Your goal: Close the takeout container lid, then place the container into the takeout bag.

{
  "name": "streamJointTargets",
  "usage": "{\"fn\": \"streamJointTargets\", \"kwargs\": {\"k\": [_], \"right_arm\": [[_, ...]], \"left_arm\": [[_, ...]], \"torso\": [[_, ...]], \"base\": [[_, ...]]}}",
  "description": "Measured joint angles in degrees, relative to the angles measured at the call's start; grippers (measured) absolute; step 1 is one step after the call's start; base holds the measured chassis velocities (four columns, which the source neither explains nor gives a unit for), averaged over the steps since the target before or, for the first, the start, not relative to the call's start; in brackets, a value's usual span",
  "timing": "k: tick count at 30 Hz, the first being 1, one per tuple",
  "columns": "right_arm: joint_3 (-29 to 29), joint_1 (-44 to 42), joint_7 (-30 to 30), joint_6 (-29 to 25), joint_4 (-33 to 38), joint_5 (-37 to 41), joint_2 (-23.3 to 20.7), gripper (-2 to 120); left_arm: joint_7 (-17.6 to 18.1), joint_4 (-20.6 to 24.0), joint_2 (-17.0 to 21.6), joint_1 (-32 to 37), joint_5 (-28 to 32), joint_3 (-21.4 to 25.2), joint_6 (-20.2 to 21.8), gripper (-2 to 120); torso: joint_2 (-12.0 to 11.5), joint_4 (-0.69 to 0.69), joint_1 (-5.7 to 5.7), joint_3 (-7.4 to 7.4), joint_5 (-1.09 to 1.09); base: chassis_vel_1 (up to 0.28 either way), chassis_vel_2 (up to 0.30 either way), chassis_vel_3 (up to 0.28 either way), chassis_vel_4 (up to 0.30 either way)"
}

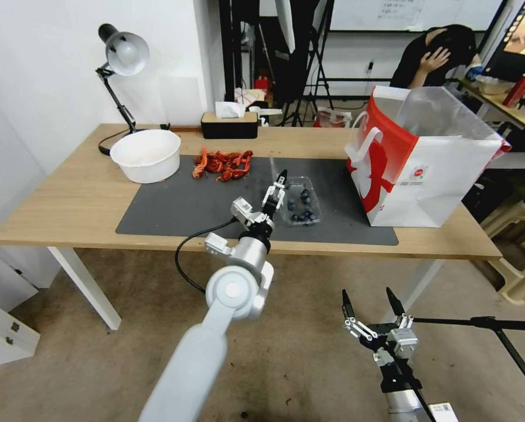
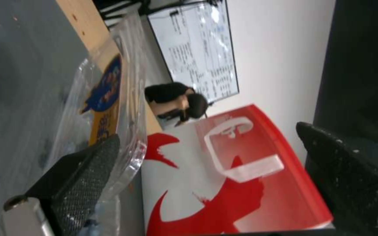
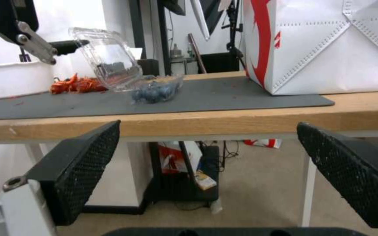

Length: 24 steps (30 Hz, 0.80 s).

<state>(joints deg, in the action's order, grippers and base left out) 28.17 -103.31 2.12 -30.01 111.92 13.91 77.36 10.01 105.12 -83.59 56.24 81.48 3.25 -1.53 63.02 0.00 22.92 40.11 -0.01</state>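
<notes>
The takeout container (image 1: 302,205) lies on the dark mat with dark blue berries (image 3: 154,91) in its lower half. Its lid (image 3: 112,64) stands tilted up at a steep angle; the sticker on the lid (image 2: 106,98) faces the left wrist camera. My left gripper (image 1: 278,184) is open at the lid's raised edge. One finger (image 2: 88,170) rests against the clear plastic and the other is well apart from it. The takeout bag (image 1: 426,170) stands upright and open on the table just right of the container. My right gripper (image 1: 371,305) hangs open below and in front of the table edge, holding nothing.
A big white bowl (image 1: 145,153) and a pile of red crayfish (image 1: 222,164) sit at the back left of the mat (image 1: 174,211). A desk lamp (image 1: 122,53) and tissue box (image 1: 229,124) stand behind. A black tripod leg (image 1: 491,322) crosses the floor at right.
</notes>
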Motion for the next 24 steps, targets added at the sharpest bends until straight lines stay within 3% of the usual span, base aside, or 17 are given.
{"fn": "streamJointTargets", "kwargs": {"k": [8,12,24], "right_arm": [[0.0,-0.3,-0.1,-0.4,-0.1,-0.3,0.2,100],[0.0,-0.5,-0.1,-0.7,-0.2,-0.5,0.4,100],[0.3,-1.0,-0.1,-1.4,-0.6,-0.4,0.5,100]], "left_arm": [[-4.5,-1.7,3.7,-2.1,1.8,-0.6,2.9,100],[-8.5,-3.2,6.3,-3.8,2.2,-2.0,5.4,100],[-11.9,-7.1,8.9,-7.6,2.6,-4.5,6.0,100]], "torso": [[0.0,0.00,0.00,0.00,0.00],[0.0,0.00,0.00,0.00,0.01],[0.0,0.00,0.00,0.00,0.01]], "base": [[0.000,0.000,0.000,0.000],[0.000,0.000,0.000,0.000],[0.000,0.000,0.000,0.000]]}}
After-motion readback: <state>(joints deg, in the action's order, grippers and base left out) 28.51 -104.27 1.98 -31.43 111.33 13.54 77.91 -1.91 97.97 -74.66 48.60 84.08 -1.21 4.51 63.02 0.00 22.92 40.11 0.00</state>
